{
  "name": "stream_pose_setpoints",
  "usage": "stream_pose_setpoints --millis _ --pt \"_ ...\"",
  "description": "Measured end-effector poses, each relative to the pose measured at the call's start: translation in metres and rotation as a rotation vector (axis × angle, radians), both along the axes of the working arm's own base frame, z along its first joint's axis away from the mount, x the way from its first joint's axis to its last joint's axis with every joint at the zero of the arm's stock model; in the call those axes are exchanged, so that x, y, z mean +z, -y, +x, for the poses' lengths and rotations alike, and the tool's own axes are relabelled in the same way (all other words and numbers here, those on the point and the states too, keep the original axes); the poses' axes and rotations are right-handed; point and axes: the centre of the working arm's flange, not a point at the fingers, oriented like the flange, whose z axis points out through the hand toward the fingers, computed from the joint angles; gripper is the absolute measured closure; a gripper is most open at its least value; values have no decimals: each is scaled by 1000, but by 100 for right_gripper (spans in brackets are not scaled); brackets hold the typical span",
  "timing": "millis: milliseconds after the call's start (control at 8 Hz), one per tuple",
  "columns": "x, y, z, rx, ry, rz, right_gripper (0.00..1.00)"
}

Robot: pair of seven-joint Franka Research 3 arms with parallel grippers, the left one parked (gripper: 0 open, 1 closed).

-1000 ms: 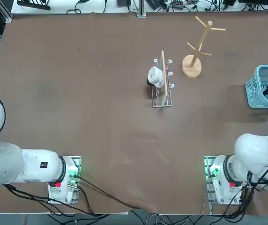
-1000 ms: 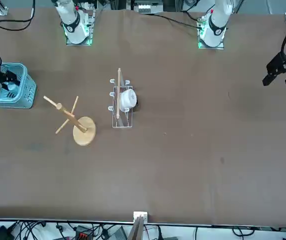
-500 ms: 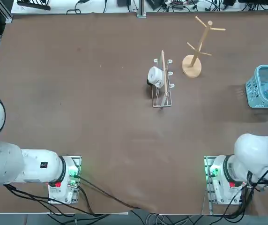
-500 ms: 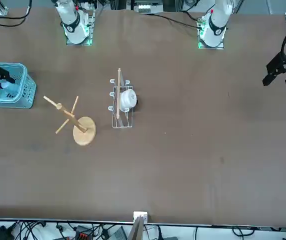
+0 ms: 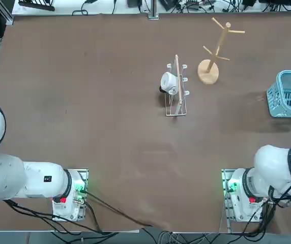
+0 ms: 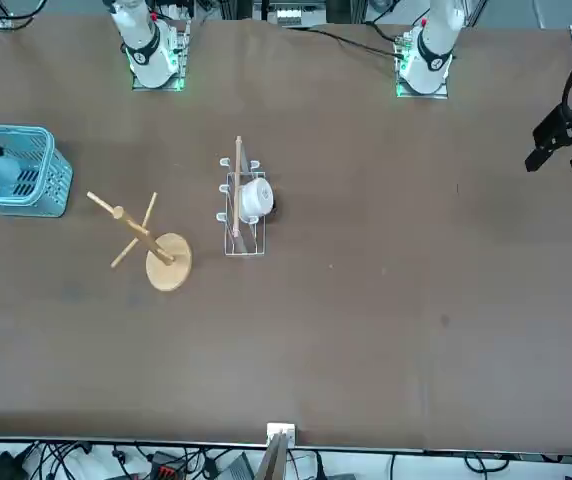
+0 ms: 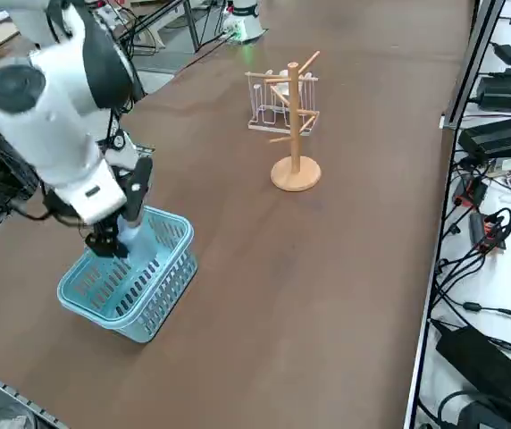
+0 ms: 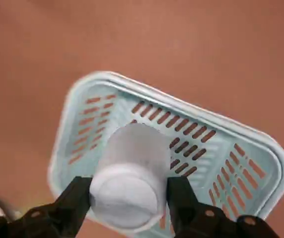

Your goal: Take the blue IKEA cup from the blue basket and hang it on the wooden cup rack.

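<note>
one pale, slightly tapered plastic cup (image 8: 132,173) is pinched between the two black fingers (image 8: 72,208) of the right gripper (image 8: 129,201), over the one blue basket (image 7: 135,277). the basket's plastic walls are pierced with slots, its rim flared and rounded. one wooden cup rack (image 7: 296,134), round-based and fitted with six smooth angled pegs, is stood well apart from the basket, with brown tabletop (image 7: 264,295) between them. beyond it, one white wire rack (image 5: 176,104) is seen with one white mug (image 5: 169,83) on it.
</note>
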Motion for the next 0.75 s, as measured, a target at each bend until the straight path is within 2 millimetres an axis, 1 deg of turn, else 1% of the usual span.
stream_pose_setpoints --millis 125,375,500,625,750 --pt "36 -17 13 22 7 32 14" --pt "108 -60 38 85 38 115 14" --pt "135 -84 47 117 64 177 14" --pt "153 -106 54 141 97 268 14" --pt "162 -122 58 154 128 363 15"
